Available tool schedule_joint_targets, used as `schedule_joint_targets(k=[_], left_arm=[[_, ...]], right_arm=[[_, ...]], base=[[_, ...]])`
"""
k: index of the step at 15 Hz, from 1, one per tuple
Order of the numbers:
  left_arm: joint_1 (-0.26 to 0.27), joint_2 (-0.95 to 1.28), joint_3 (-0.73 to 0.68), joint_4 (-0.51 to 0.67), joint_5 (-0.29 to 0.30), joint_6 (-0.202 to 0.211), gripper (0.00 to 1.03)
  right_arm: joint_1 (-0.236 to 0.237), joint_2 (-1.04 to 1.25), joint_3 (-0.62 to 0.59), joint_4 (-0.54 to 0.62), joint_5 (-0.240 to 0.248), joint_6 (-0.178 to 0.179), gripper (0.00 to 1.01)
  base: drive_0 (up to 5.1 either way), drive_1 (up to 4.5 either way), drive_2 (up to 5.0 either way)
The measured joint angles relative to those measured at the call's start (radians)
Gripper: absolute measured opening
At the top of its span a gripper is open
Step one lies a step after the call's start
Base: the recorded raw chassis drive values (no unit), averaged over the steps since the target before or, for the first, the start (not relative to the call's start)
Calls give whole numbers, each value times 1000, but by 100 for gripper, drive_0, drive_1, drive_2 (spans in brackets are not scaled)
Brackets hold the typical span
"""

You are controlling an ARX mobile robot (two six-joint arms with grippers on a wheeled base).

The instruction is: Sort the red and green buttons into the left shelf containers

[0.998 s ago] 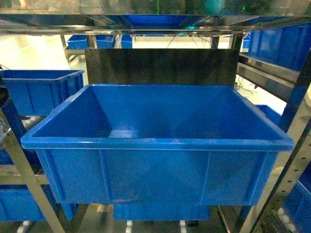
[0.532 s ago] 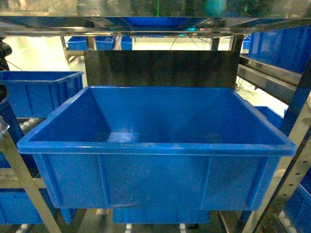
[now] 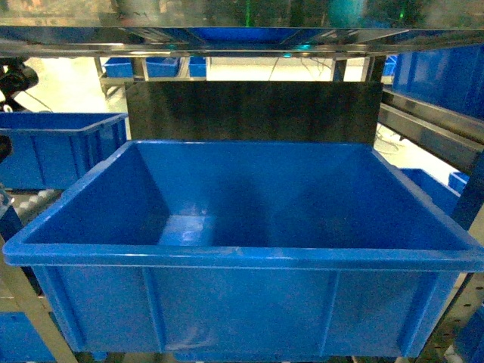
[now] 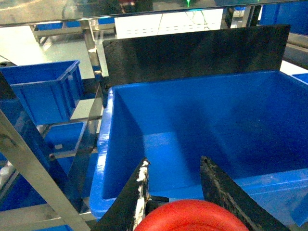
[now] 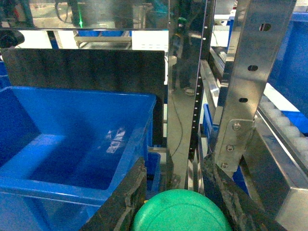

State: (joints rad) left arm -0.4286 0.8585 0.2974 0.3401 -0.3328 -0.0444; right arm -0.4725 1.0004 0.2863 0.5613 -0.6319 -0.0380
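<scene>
A large deep blue bin (image 3: 227, 255), one of the left shelf containers, fills the head view; no button lies on the part of its floor that shows. Neither gripper appears in that view. In the left wrist view my left gripper (image 4: 174, 161) is shut on a red button (image 4: 192, 217), held just in front of the bin's near rim (image 4: 103, 159) toward its left corner. The right wrist view has my right gripper (image 5: 174, 163) shut on a green button (image 5: 180, 211), in front of the bin's right corner (image 5: 139, 144) and beside a steel shelf post.
A black panel (image 3: 253, 110) stands behind the bin. Another blue bin (image 3: 53, 147) sits on the shelf to the left. A steel upright (image 5: 245, 82) and roller rails (image 5: 288, 130) lie right of the bin. A slanted metal brace (image 4: 29, 159) crosses the left side.
The head view has closed in on the big bin, which now looks larger and sits lower in the frame. The side shelf posts have slid toward the edges.
</scene>
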Motion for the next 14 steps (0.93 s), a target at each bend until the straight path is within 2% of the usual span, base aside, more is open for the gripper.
schedule_joint_targets(k=[3,4,7,9,12,13,14], left_arm=[[0,-2,0,-3,0,0,28],[0,-2,0,-3,1,0,28],[0,-2,0,-3,0,0,28],[0,-2,0,-3,0,0,28],[0,-2,0,-3,0,0,28],[0,-2,0,-3,0,0,28],[0,-2,0,-3,0,0,28]], right_arm=[[2,1,0,0,4,0,31],[25,29,-2,66,8,2,31],[188,79,-9,149,31,21,31],[288,69,-9,151,60,24,31],[435,-13,-9,83,86,53,31],[454,-37,-9,63,96,53,31],[454,-41,-6,60,142,53,31]], base=[[7,441,-426],[7,441,-426],[7,441,-426],[7,441,-426],[7,441,-426],[7,441,-426],[7,441,-426]])
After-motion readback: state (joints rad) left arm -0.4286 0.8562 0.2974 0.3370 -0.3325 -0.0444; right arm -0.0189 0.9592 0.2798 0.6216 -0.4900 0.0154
